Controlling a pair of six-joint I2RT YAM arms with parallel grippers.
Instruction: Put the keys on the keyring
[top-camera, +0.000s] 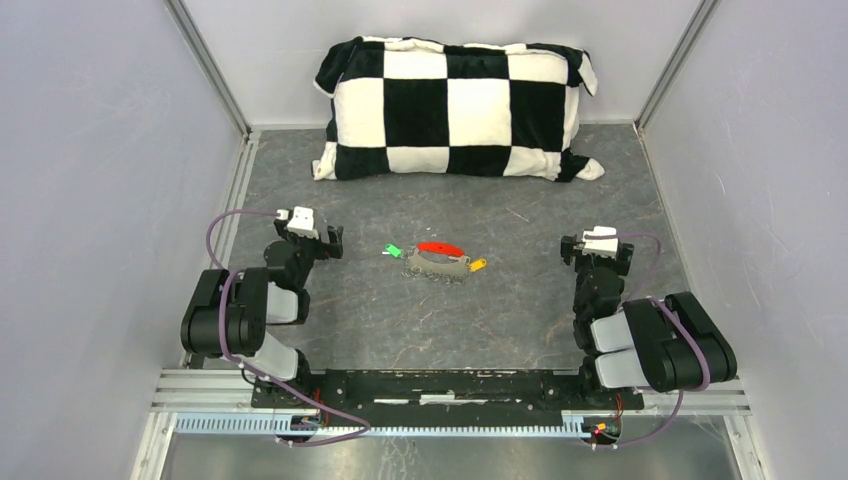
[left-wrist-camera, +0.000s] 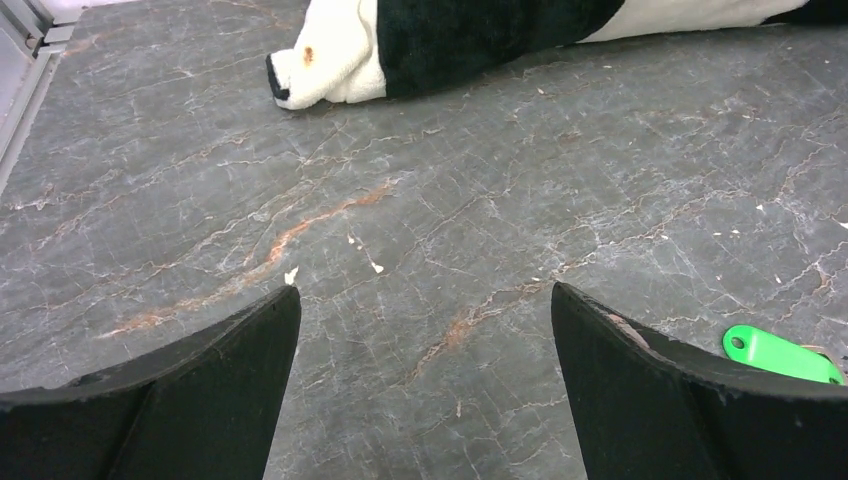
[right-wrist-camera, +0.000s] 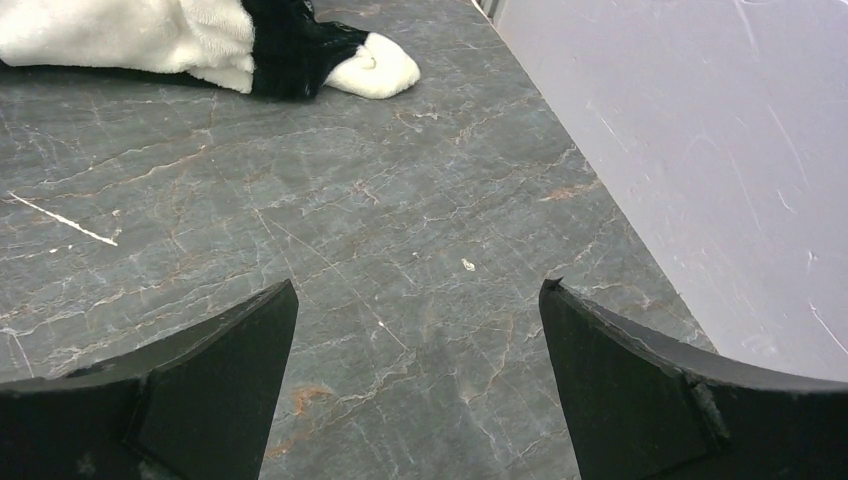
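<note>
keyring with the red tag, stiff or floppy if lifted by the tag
Probably floppy: the keyring shows loose chain links, so the ring would likely dangle below the red tag. Likely light: thin metal. It lies flat on the table, so a push should slide it, not roll it.

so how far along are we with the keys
Nothing looks done. The green key and yellow key lie at either end of the keyring, by its red tag; the view is too small to tell if either is threaded. Nothing is in hand: the left gripper and right gripper are open, empty and apart from the cluster. Left to do: pick up and thread both keys.
</note>
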